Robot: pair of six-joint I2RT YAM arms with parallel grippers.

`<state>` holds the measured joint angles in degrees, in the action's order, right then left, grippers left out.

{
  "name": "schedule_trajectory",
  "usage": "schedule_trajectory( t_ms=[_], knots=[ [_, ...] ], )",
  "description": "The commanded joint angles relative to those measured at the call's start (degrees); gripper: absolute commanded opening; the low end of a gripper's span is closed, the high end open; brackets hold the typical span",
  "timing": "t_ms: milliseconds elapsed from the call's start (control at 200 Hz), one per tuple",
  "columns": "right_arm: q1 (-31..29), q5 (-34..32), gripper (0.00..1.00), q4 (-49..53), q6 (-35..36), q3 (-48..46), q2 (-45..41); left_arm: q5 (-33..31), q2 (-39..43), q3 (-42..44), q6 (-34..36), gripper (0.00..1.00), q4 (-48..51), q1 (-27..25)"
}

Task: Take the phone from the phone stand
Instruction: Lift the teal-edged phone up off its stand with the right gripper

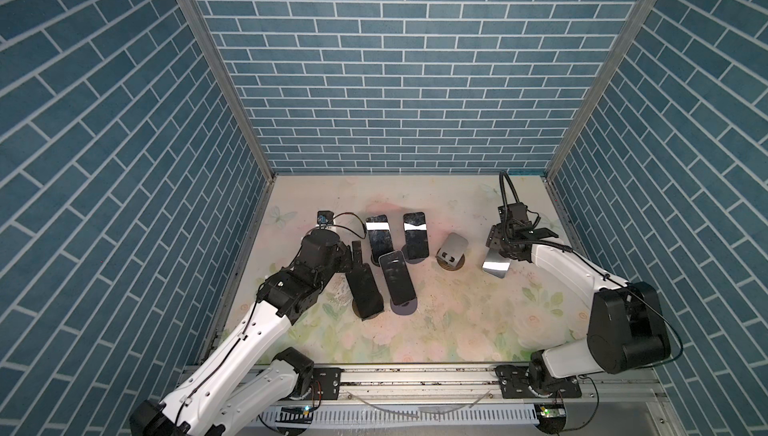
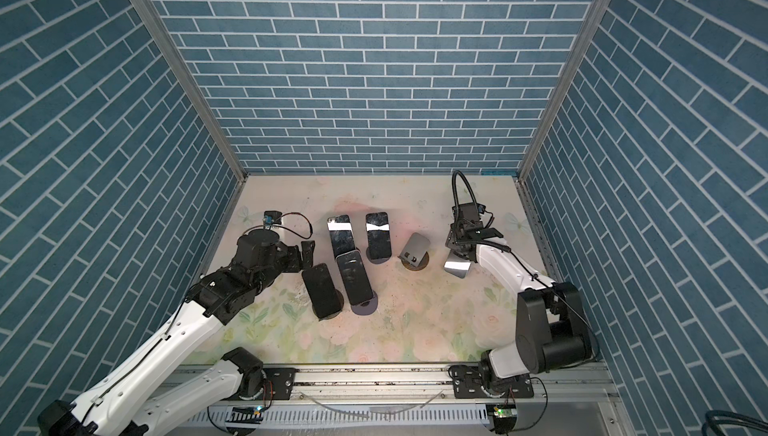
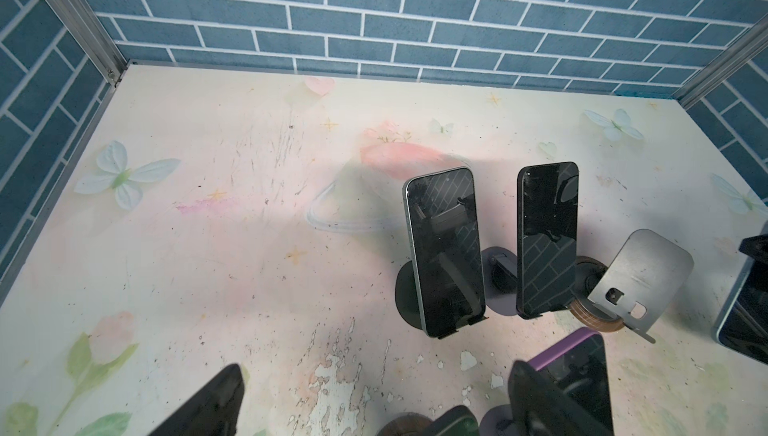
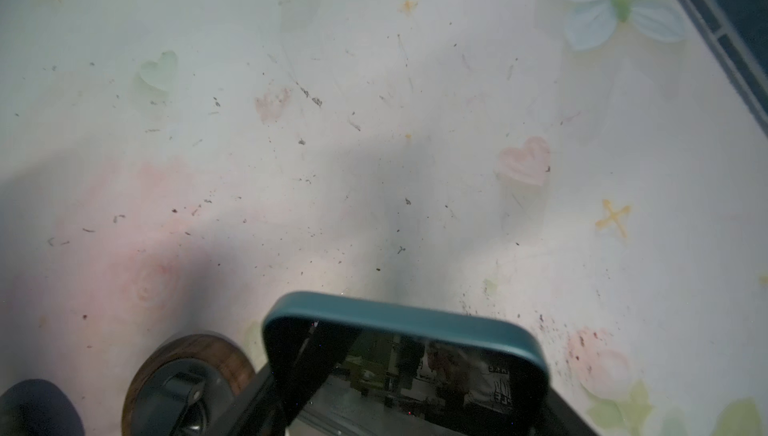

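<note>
Phone (image 4: pixel 415 371), glossy glass, rounded teal rim, pinched by right gripper (image 1: pixel 500 252), left gripper (image 3: pixel 374 400) spread, flat grey metal stand (image 1: pixel 452 249)

A lab robot booth — brick-print wall panels (image 1: pixel 407 60) on metal posts (image 1: pixel 218 68), flowered tabletop (image 1: pixel 457 321), robot arms (image 1: pixel 249 330) on a rail (image 1: pixel 415 378).

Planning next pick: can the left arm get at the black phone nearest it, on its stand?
Probably yes. The left claw is open at the black phone's top edge, with nothing between them. The purple-cased phone stands close alongside, so that side looks tight.
</note>
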<state>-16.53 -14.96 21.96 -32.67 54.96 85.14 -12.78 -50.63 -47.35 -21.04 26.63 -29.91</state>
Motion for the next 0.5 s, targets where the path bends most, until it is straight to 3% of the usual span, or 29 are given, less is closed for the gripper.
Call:
schedule_trajectory(
  t_ms=[0,495],
  knots=[
    [0.19,1.42,0.35,-3.72,5.05,2.81,3.52,0.12,0.34,-0.99,-0.32,1.00,0.10,-0.29],
    [0.30,12.81,0.39,0.45,20.59,21.83,22.77,-0.55,1.15,-1.53,0.43,1.00,0.87,-0.24]
  ],
)
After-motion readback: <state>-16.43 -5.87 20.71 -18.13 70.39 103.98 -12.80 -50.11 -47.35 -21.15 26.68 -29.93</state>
